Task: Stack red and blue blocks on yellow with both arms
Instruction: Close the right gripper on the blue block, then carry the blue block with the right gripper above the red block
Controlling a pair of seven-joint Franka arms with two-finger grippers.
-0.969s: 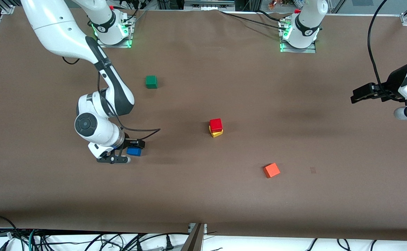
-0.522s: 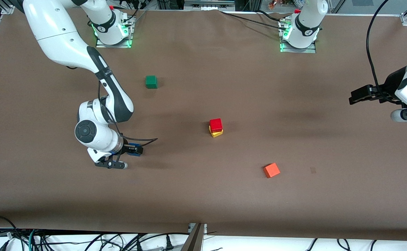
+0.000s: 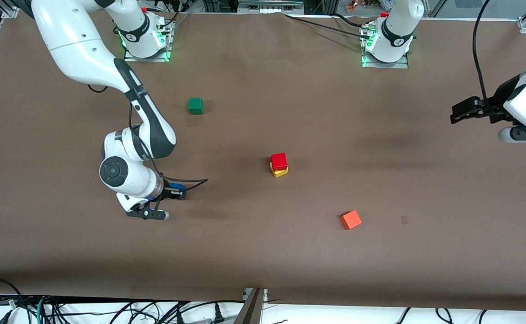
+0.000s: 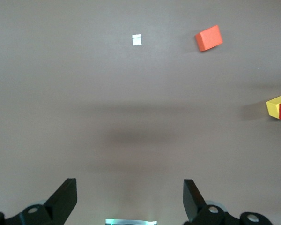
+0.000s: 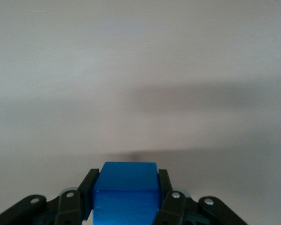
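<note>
The right gripper (image 3: 173, 192) has just clamped down: a second ago its jaws stood wide around the blue block (image 5: 126, 194), and now both fingers (image 5: 88, 192) press flat against the block's sides, low at the table toward the right arm's end. That's the grasp made, so the next job, I'd judge, is the lift and the carry to the stack.

The stack is half built. The red block (image 3: 279, 161) sits on the yellow block (image 3: 281, 171) mid-table, turned slightly so a yellow corner pokes out beneath. Blue goes on top of red to finish.

The left gripper (image 3: 463, 110) has stayed high over the left arm's end of the table and waits there, jaws fully spread, holding nothing; the left wrist view shows its two fingers (image 4: 65, 199) wide apart over bare table.

In the front view the blue block is nearly swallowed by the right wrist, with just a sliver of blue showing. The left wrist view cuts off the red block at its edge. Whether blue has left the table yet, I can't tell. The green block (image 3: 195, 105) and orange block (image 3: 351, 220) lie well apart, untouched.
</note>
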